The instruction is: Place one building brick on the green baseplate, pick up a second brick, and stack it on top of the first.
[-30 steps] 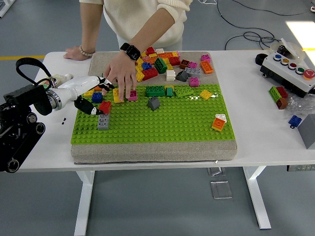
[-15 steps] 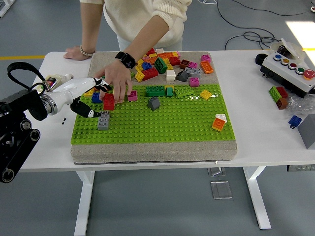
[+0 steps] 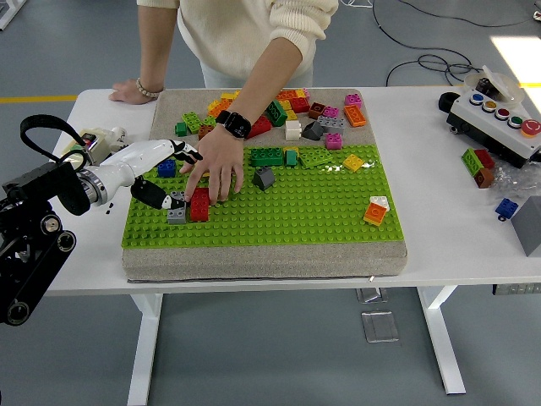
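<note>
Hovering beside the grey brick (image 3: 177, 211), left hand (image 3: 169, 173) spread, person's hand (image 3: 215, 169) on red brick (image 3: 199, 204).

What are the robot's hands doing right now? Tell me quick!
Left hand: over the green baseplate by the gray brick; it grips nothing.
Right hand: not in view.

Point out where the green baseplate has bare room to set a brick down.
Free: the wide middle of the green baseplate, between the red brick and the orange brick, down to its near edge. Crowded: the left side, with the left hand, grey brick and the person's hand, and the loose-brick pile along the far edge.
</note>
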Action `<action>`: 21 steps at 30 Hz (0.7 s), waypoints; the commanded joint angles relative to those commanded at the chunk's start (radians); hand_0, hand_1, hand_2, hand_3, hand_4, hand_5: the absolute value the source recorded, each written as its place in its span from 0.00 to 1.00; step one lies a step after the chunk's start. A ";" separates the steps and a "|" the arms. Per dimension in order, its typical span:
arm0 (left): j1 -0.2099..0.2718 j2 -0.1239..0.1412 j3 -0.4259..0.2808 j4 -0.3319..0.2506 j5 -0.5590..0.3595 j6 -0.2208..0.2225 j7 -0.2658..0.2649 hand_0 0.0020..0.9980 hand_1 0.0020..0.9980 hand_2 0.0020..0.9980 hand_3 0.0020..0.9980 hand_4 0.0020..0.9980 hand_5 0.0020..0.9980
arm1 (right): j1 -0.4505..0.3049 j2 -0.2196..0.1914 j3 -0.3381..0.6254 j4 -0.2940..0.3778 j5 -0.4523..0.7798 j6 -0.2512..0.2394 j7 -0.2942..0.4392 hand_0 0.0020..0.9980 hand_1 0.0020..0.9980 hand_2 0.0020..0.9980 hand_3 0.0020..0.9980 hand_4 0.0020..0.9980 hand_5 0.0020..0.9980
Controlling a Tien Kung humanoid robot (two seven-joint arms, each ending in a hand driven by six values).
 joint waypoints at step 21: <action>-0.012 -0.019 0.027 0.051 0.003 -0.001 0.002 0.90 0.80 0.77 0.79 0.95 0.01 | -0.001 -0.001 0.013 0.000 0.004 -0.003 0.001 0.76 0.69 0.73 0.76 1.00 0.50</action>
